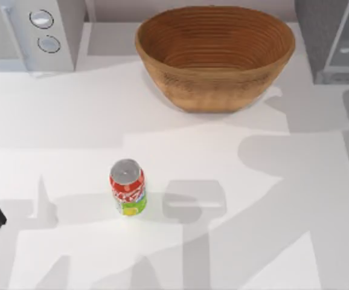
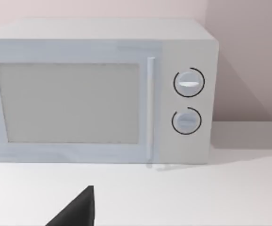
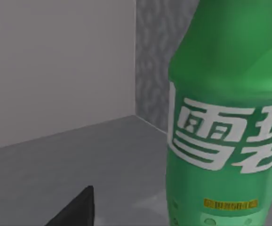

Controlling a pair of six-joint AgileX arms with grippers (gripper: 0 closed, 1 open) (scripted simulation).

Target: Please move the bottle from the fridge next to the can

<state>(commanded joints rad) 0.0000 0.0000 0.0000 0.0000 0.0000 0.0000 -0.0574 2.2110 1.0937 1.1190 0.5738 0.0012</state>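
Bottle [image 3: 225, 117] upright inside fridge [image 1: 334, 39], close before right claw, claw state indiscernible; can [image 1: 127, 187] mid-tabletop [image 1: 253, 229].

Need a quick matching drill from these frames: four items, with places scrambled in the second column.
1. can
2. wicker basket
3. microwave
4. bottle

A. top view's far left corner
B. inside the grey fridge compartment, close to the right wrist camera
C. table's far middle
D. near middle-left of the table, upright

Pairs: 1-D, 2-C, 3-A, 4-B
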